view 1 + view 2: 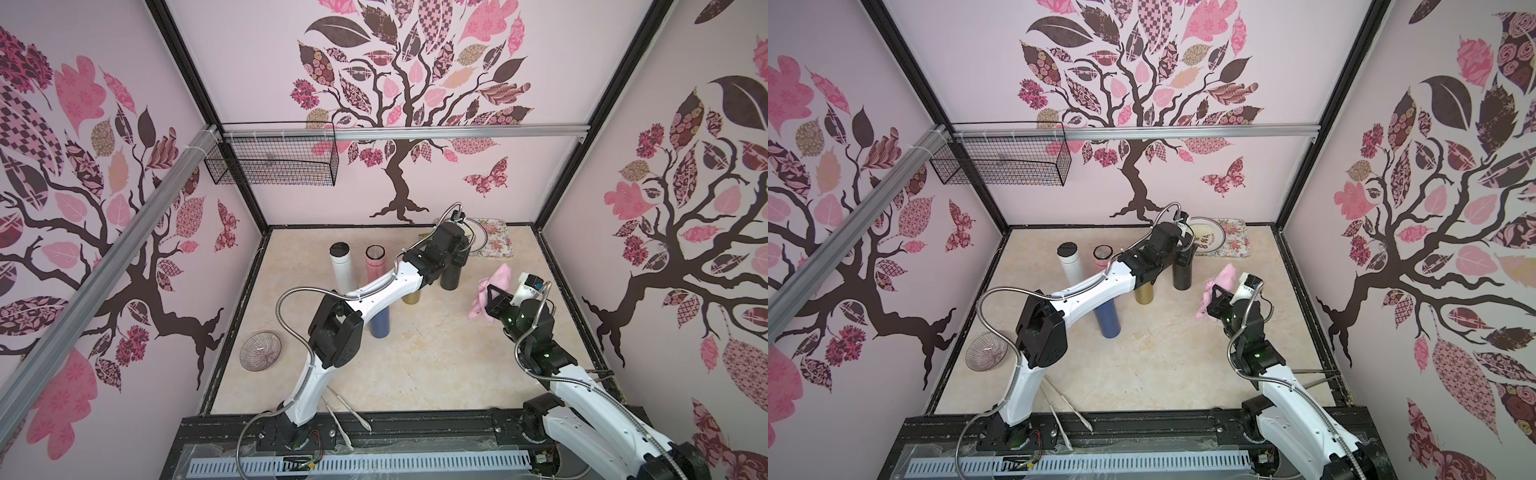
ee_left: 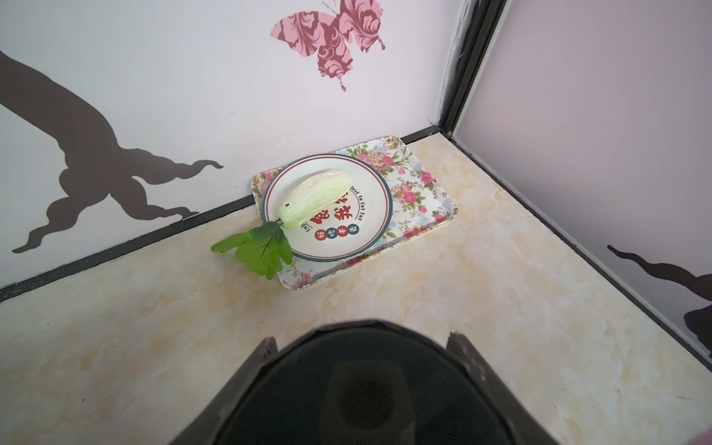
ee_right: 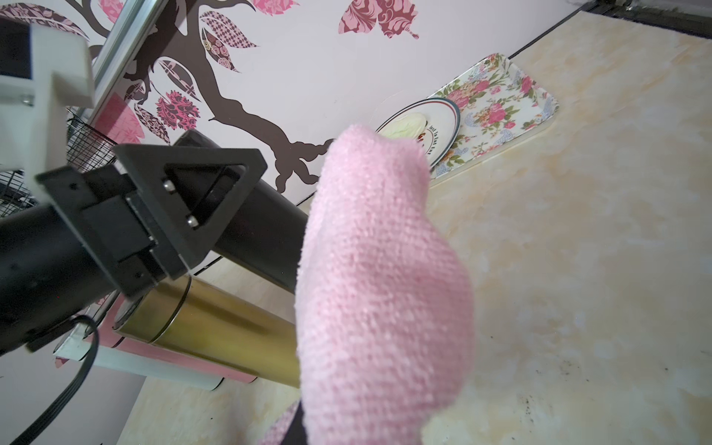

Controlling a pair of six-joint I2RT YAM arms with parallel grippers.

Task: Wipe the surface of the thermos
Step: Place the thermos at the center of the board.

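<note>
Left wrist | cabbage (image 2: 316, 196) on plate (image 2: 371, 235) on tray (image 2: 418, 192) | left fingers (image 2: 467, 360) clamp black thermos (image 2: 366, 385) | right fingers (image 3: 298, 424) clamp cloth (image 3: 377, 289)

Black thermos (image 1: 451, 277), pink cloth (image 1: 498, 277)

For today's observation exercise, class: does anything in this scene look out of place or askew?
The vegetable on the plate lies askew: its green leaves hang over the plate's rim and the edge of the floral tray onto the table. The plate sits crowded toward one end of the tray. Nothing looks spilled.
</note>
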